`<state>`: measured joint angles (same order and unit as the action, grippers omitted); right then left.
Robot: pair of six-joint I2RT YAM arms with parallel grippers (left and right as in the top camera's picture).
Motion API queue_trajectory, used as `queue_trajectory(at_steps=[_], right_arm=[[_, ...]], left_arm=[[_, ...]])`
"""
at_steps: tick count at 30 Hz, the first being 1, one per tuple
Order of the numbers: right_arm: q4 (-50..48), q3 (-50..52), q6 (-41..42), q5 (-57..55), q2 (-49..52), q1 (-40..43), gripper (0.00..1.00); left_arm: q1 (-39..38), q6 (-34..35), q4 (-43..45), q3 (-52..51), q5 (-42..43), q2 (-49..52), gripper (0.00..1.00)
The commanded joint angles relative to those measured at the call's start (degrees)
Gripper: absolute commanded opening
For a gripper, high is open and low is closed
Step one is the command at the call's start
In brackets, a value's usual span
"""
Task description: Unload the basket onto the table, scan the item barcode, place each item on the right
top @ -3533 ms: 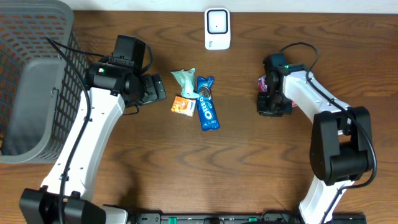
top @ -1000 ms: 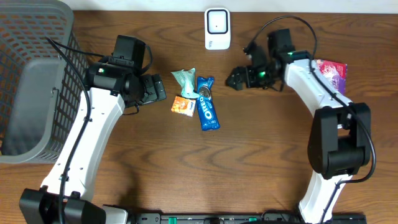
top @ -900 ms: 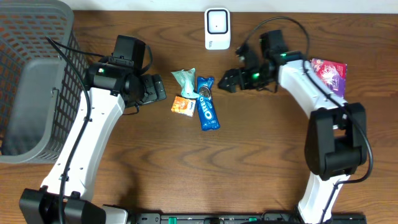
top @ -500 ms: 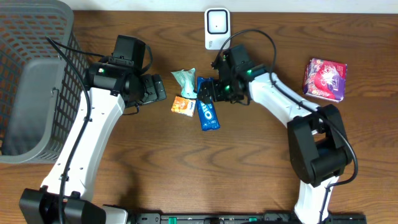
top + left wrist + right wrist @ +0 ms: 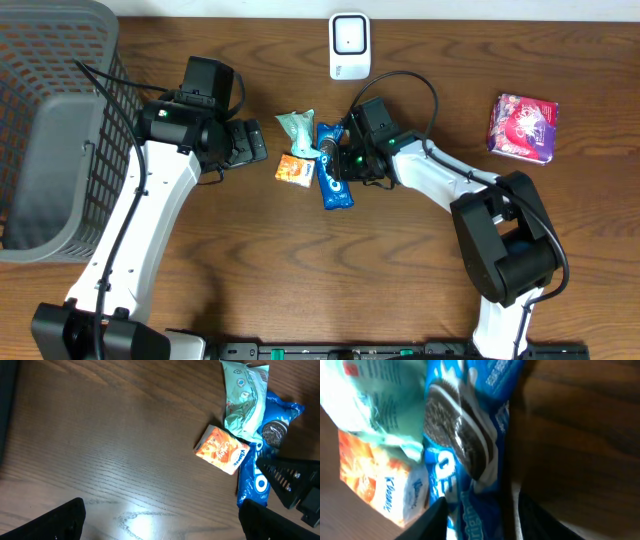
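A blue Oreo pack (image 5: 335, 182) lies at mid-table, also seen in the left wrist view (image 5: 254, 481). My right gripper (image 5: 342, 160) is down over its middle. In the right wrist view the pack (image 5: 470, 460) fills the gap between the two dark fingers, and my right gripper (image 5: 480, 520) is closed in on its edges. The white scanner (image 5: 349, 45) stands at the table's back edge. My left gripper (image 5: 256, 140) hovers to the left of the snacks, and in its own view it (image 5: 160, 520) stands open over bare wood.
A mint-green packet (image 5: 298, 128) and a small orange pack (image 5: 295, 170) lie against the Oreo pack's left side. A purple pack (image 5: 522, 127) rests at the right. A grey mesh basket (image 5: 50, 130) fills the left end.
My right arm has swung left from near the purple pack to the Oreo pack, and its jaws have narrowed around the pack. The left arm has not moved.
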<state>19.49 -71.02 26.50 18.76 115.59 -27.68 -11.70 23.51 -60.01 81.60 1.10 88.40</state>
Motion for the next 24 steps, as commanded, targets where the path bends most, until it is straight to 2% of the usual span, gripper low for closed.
queue_trajectory(at_steps=[1, 2, 5, 10, 14, 17, 21, 24], right_arm=[[-1.4, 2.6, 2.4, -0.5, -0.1, -0.5, 0.36], [-1.4, 2.8, 2.3, -0.5, -0.1, -0.5, 0.31], [-1.3, 3.2, 2.4, -0.5, -0.1, -0.5, 0.01], [-0.9, 3.2, 2.4, -0.4, -0.2, -0.7, 0.01], [2.6, 3.1, 0.6, -2.5, -5.7, 1.5, 0.01], [6.7, 3.1, 0.7, -11.4, -10.6, 2.5, 0.01], [13.3, 3.1, 0.6, -29.2, -18.4, 2.2, 0.01], [16.3, 3.1, -0.9, -37.2, -21.6, 2.0, 0.01]], left_arm=[[0.2, -1.0, -0.2, -0.3, -0.7, 0.1, 0.98], [0.2, -1.0, -0.2, -0.3, -0.7, 0.1, 0.98], [0.2, -1.0, -0.2, -0.3, -0.7, 0.1, 0.98], [0.2, -1.0, -0.2, -0.3, -0.7, 0.1, 0.98], [0.2, -1.0, -0.2, -0.3, -0.7, 0.1, 0.98], [0.2, -1.0, -0.2, -0.3, -0.7, 0.1, 0.98], [0.2, -1.0, -0.2, -0.3, -0.7, 0.1, 0.98], [0.2, -1.0, -0.2, -0.3, -0.7, 0.1, 0.98]])
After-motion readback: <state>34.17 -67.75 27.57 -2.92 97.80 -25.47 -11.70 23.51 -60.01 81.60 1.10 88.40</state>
